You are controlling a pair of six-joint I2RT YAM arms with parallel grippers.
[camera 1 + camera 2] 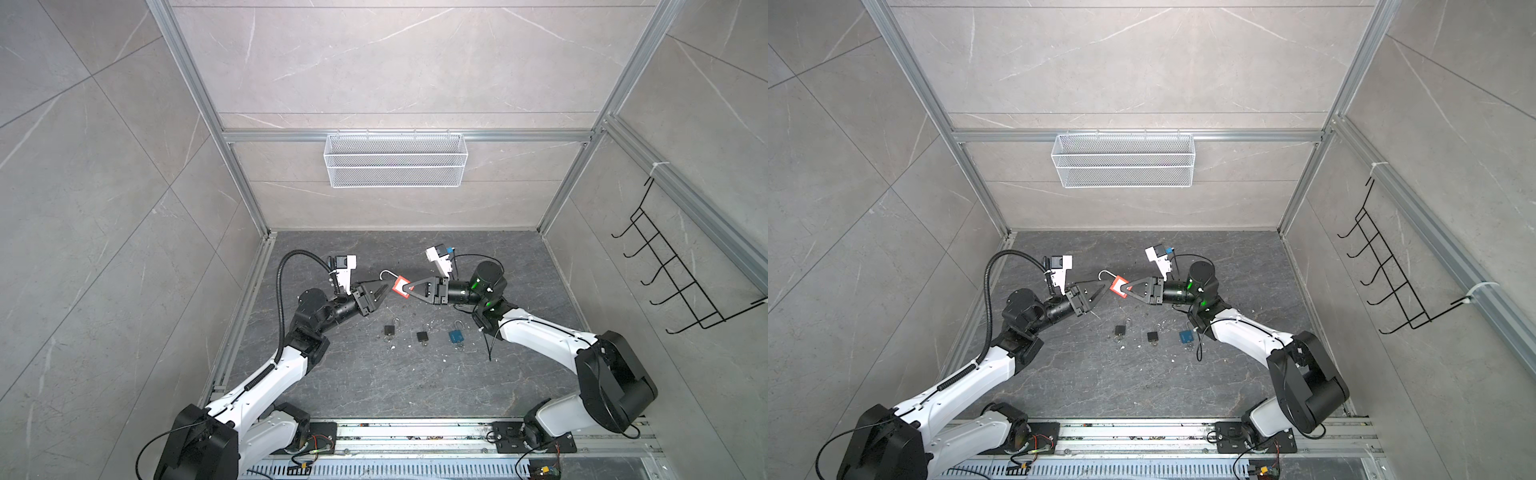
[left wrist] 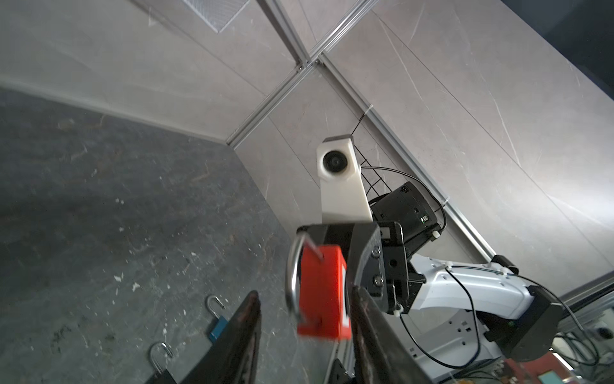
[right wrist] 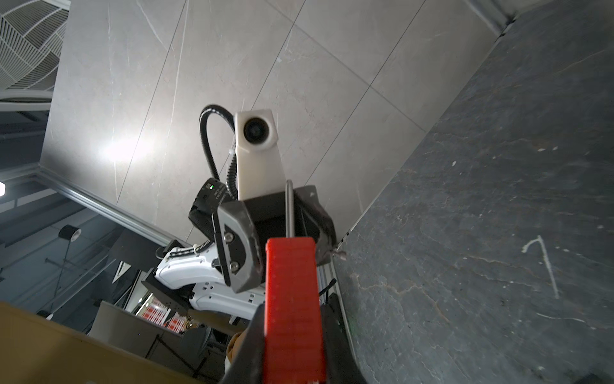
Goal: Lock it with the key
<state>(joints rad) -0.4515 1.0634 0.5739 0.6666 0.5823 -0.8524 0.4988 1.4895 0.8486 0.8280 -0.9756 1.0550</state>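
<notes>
Top views look down; 2 wrist cameras point(image 2: 336, 162) face each other.

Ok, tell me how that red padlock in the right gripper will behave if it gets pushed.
The red padlock looks rigid and blocky, so it should not flex. Its metal shackle stands open and will probably swivel if nudged. The right gripper pinches it near one end, so a push may pivot the body in the grip.

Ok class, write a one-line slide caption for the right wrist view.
The right hand grips the red padlock, its steel shackle pointing toward the open left hand opposite.
</notes>
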